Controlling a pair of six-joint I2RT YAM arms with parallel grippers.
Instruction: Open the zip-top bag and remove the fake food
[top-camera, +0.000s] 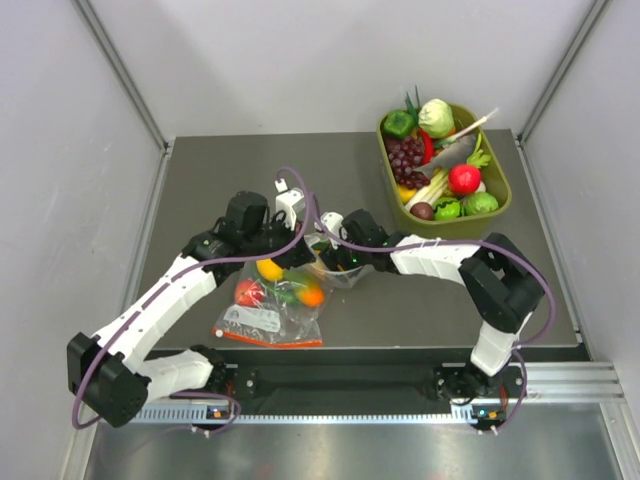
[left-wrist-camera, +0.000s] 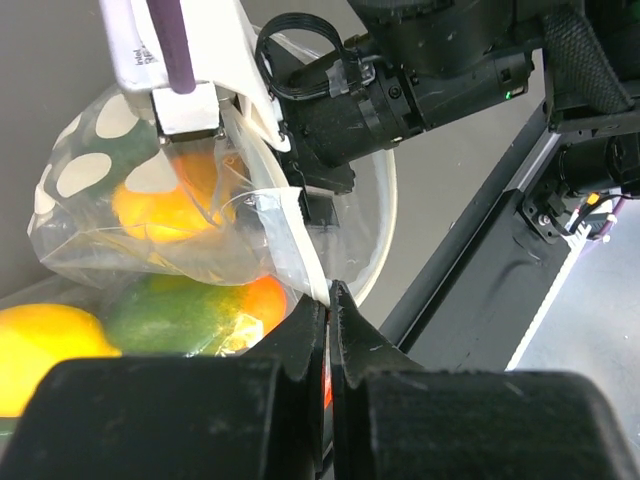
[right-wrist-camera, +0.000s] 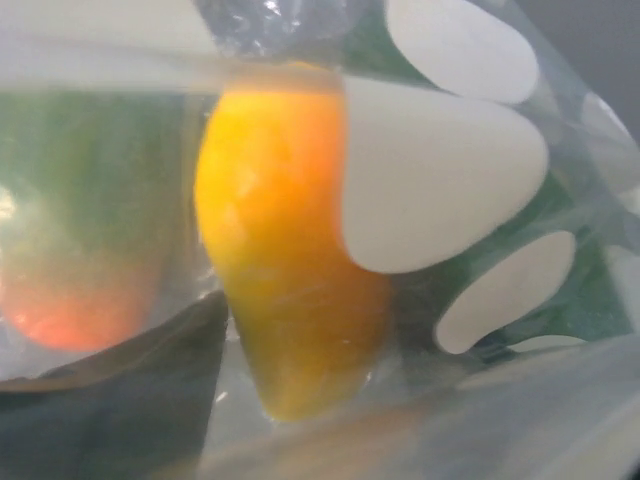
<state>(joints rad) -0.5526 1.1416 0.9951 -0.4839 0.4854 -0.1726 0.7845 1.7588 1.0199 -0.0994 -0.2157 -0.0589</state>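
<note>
The zip-top bag (top-camera: 338, 272), clear with white dots, hangs between both grippers at the table's middle. In the left wrist view my left gripper (left-wrist-camera: 328, 300) is shut on the white zip edge of the bag (left-wrist-camera: 90, 180). My right gripper (left-wrist-camera: 312, 195) reaches into the bag's open mouth. The yellow mango (left-wrist-camera: 165, 205) and the dark green piece (left-wrist-camera: 120, 145) lie inside. In the right wrist view the mango (right-wrist-camera: 290, 260) fills the middle behind dotted plastic (right-wrist-camera: 430, 180). One dark finger (right-wrist-camera: 110, 400) shows well off centre beside it; the other finger is hidden.
A plain clear bag with a red-orange strip (top-camera: 268, 322) lies under the grippers, holding small round fruits (left-wrist-camera: 180, 315). A green tray (top-camera: 497, 206) of toy produce stands at the back right. The black front rail (left-wrist-camera: 470, 270) runs close by.
</note>
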